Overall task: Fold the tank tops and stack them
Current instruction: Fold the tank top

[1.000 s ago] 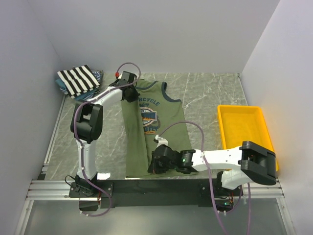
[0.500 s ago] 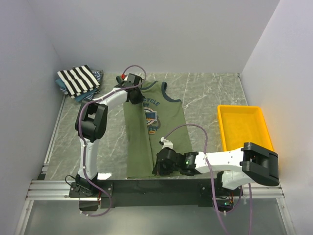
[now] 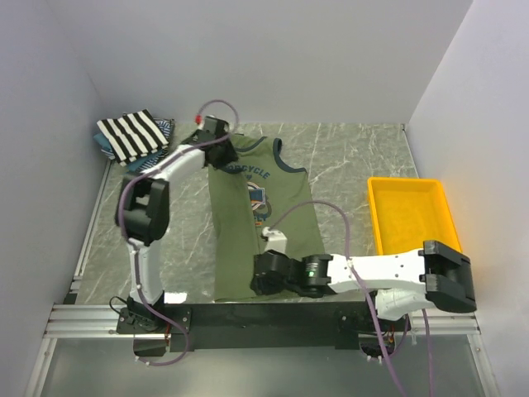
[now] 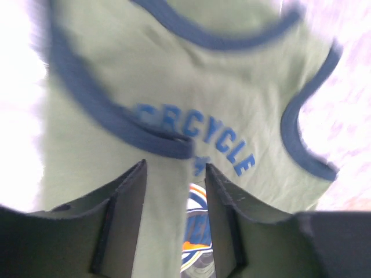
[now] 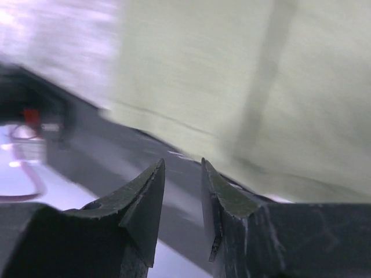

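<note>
The olive green tank top (image 3: 277, 223) lies flat mid-table, its left side folded over onto the chest print. My left gripper (image 3: 220, 153) hovers over the folded shoulder strap, open. In the left wrist view the navy-trimmed strap (image 4: 145, 134) lies just beyond the open left gripper (image 4: 174, 169), with cloth and print showing in the gap. My right gripper (image 3: 257, 285) is at the bottom hem, near the table's front edge. Its wrist view shows the right gripper (image 5: 182, 165) open and empty, with the olive cloth (image 5: 249, 87) just ahead. A black-and-white striped tank top (image 3: 132, 135) lies on blue patterned ones (image 3: 165, 128) at the back left.
A yellow plastic tray (image 3: 413, 219) sits at the right side of the table. White walls close in the back and both sides. The black base rail (image 3: 248, 314) runs along the near edge, right under my right gripper.
Both grippers have opened and let go of the folded side of the olive tank top. Both have risen slightly in place, the left one near the collar, the right one at the hem.
</note>
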### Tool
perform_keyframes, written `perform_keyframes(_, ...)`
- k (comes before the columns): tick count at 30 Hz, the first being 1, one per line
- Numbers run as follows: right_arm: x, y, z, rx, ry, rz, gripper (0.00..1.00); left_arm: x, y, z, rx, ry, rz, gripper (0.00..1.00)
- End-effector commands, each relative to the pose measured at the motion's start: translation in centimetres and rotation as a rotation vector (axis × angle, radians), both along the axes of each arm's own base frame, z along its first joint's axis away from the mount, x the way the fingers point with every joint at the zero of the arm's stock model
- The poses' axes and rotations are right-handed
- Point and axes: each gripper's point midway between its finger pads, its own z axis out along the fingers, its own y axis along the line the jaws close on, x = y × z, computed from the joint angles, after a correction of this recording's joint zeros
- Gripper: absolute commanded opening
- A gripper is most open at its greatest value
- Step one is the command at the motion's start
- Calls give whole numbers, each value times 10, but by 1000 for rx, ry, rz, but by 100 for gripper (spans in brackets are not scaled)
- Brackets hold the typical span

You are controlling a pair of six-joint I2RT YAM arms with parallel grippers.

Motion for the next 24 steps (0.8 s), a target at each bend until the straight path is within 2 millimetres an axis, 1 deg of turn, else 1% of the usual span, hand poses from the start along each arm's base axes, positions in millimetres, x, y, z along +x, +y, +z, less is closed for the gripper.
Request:
perform_keyframes(1,12,30,34,-51,-146,44,39,8,79,61,-5,-114,199,48)
perform_keyframes(2,11,39,22,-98,-147,73,39,10,90,62,-22,-119,216,45)
perform_keyframes(3,12,59,36,-79,-169,110,39,8,103,53,-46,-87,219,41)
perform_keyframes(4,8,70,37,-82,-170,144,38,9,108,40,-39,-57,211,39)
perform_keyframes(5,6,79,20,-129,-165,170,38,10,110,32,-37,-41,201,38)
perform_keyframes(6,7,97,30,-119,-181,200,38,12,111,29,-38,-32,188,36)
perform_keyframes(7,6,105,27,-134,-183,217,38,13,109,13,-34,0,170,35)
perform_keyframes(8,2,112,11,-175,-174,247,37,13,107,7,-36,15,148,35)
perform_keyframes(9,2,126,18,-162,-188,268,37,15,106,4,-43,20,136,36)
perform_keyframes(10,2,136,12,-184,-194,286,37,16,101,-5,-65,37,105,36)
perform_keyframes(11,2,132,1,-218,-189,287,37,17,101,-8,-69,46,100,36)
perform_keyframes(12,3,138,3,-224,-196,294,37,18,101,-10,-68,50,98,38)
perform_keyframes(13,4,138,-2,-244,-195,296,37,19,100,-15,-72,56,91,40)
perform_keyframes(14,6,137,-13,-279,-194,293,37,18,98,-18,-80,63,73,41)
perform_keyframes(16,4,134,-18,-313,-191,291,38,18,97,-22,-79,67,63,44)
perform_keyframes(17,5,132,-23,-332,-196,282,38,17,95,-23,-82,67,46,45)
perform_keyframes(19,4,125,-27,-367,-196,276,39,15,94,-28,-81,75,35,47)
perform_keyframes(20,4,123,-29,-378,-197,269,39,16,92,-28,-91,68,25,48)
perform_keyframes(22,2,122,-31,-386,-194,266,40,13,90,-35,-98,81,14,49)
perform_keyframes(24,-1,120,-38,-390,-175,268,40,13,88,-42,-109,89,4,49)
